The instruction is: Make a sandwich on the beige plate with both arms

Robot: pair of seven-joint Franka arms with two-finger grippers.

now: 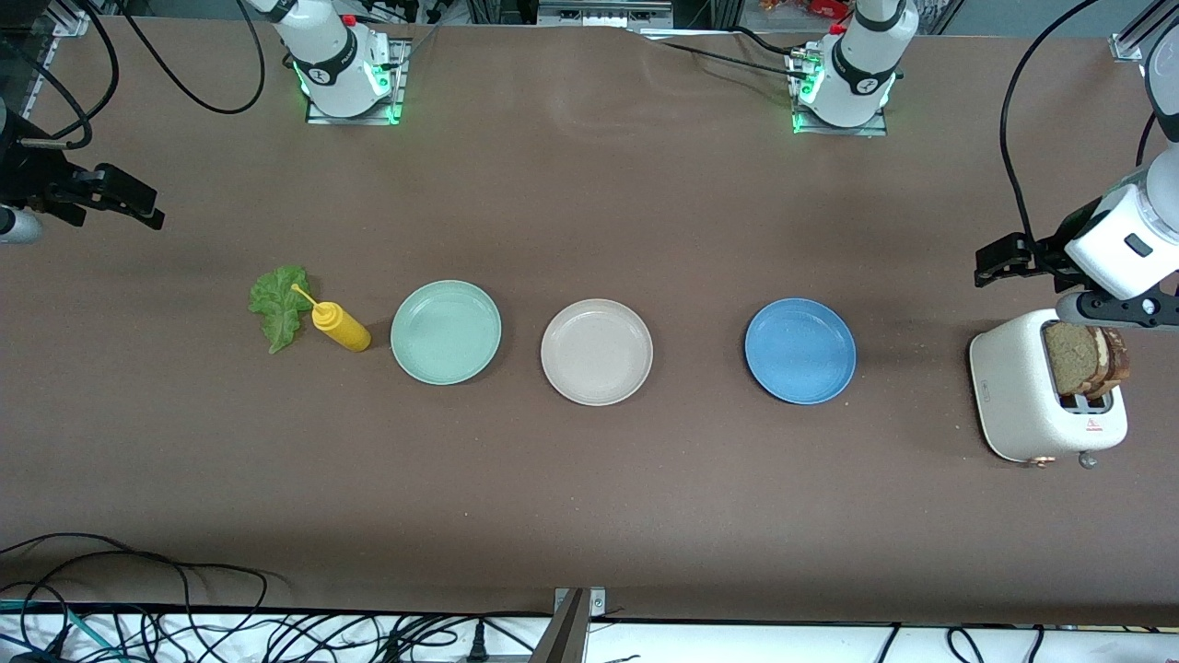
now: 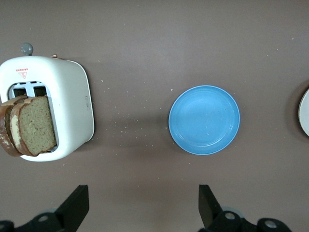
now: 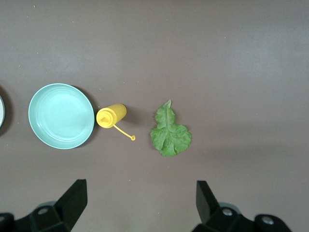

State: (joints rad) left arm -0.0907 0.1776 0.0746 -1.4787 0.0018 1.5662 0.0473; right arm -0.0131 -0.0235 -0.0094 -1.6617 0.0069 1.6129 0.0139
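Note:
The empty beige plate (image 1: 596, 352) lies mid-table between a mint-green and a blue plate. Two tan bread slices (image 1: 1078, 357) (image 2: 34, 125) stand up out of a white toaster (image 1: 1018, 396) (image 2: 72, 106) at the left arm's end. A ruffled green lettuce leaf (image 1: 279, 307) (image 3: 170, 131) lies flat at the right arm's end. My left gripper (image 1: 1002, 261) (image 2: 143, 193) hangs open and empty over bare table beside the toaster. Open and empty too, my right gripper (image 1: 129, 198) (image 3: 140, 191) hovers over bare table close to the leaf.
A yellow squeeze bottle (image 1: 339, 325) (image 3: 110, 116) lies on its side between the leaf and the mint-green plate (image 1: 446, 331) (image 3: 61, 116). The blue plate (image 1: 799, 350) (image 2: 204, 119) sits between the beige plate and the toaster. Cables hang along the table's near edge.

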